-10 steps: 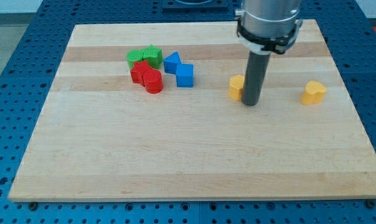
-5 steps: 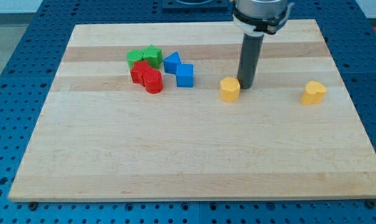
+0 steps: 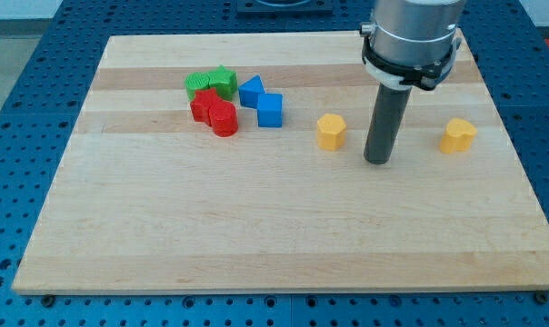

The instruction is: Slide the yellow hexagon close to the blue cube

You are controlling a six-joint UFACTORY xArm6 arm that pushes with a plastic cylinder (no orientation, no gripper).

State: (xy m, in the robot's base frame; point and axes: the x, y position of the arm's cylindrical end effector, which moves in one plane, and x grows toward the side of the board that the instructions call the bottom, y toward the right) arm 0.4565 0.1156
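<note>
Camera view: tip [image 3: 378, 161] right of yellow hexagon [image 3: 330, 131], apart; no fingers; off-centre shove could miss blue cube [image 3: 269, 110].

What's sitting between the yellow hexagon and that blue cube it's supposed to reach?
Nothing: in the camera view, only bare wooden board separates the yellow hexagon from the blue cube. My tip stands on the hexagon's other side, toward the view's right.

Yellow hexagon [image 3: 330, 131] flat on the board, near the blue cube [image 3: 269, 110], to its right.
</note>
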